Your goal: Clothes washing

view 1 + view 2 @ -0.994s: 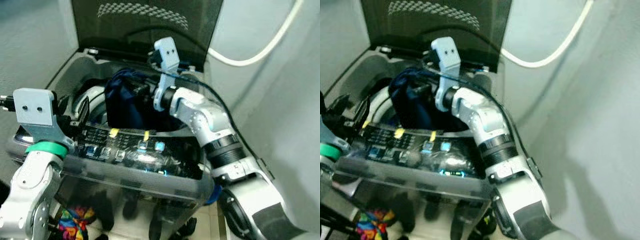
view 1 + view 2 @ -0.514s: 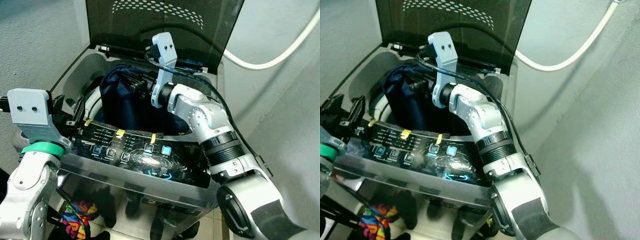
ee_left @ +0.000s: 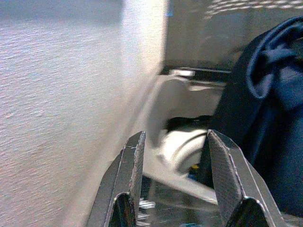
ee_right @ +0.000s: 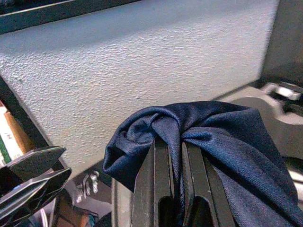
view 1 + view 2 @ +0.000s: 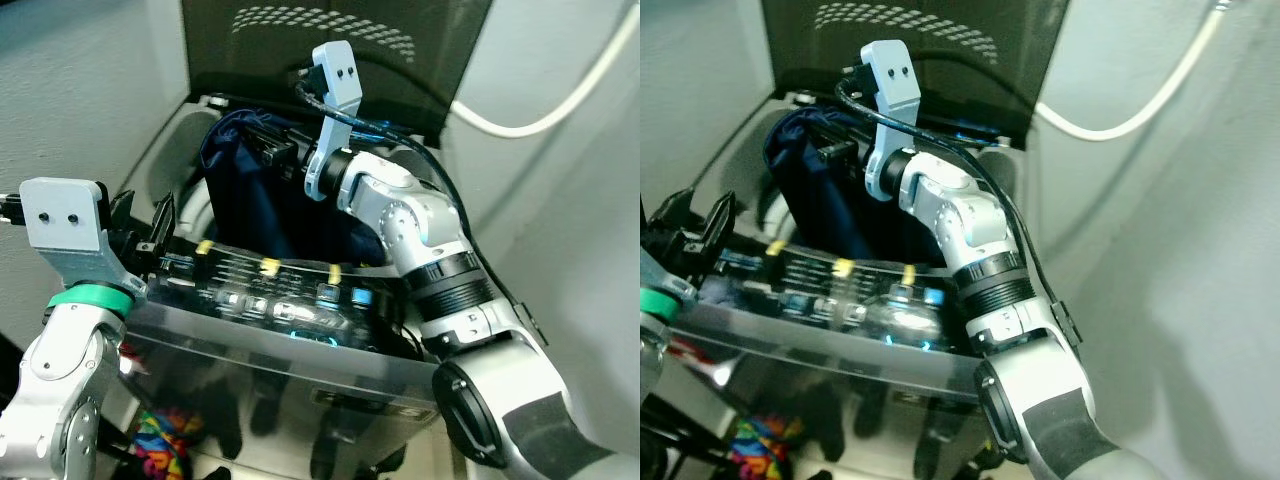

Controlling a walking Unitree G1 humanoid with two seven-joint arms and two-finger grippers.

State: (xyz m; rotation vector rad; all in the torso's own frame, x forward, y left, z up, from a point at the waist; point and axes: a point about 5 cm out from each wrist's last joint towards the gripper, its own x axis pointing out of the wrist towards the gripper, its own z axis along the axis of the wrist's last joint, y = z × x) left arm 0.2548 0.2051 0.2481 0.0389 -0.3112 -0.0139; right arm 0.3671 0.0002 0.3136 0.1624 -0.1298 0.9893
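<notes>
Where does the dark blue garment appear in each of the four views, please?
Left eye view: dark blue garment upper centre, hanging over the washer tub.
Right eye view: upper left.
Left wrist view: along the right edge.
Right wrist view: lower centre, pinched in the right gripper.
Shared landmark: the raised washer lid.

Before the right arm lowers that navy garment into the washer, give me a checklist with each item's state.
1. Right end effector pinched on the navy garment: ok.
2. Washer lid raised: ok.
3. Garment hanging over the tub opening: ok.
4. Left end effector open, holding nothing, off the cloth: ok.
5. Cloth clear of the control panel: cannot tell.
6. Room inside the tub: cannot tell.
</notes>
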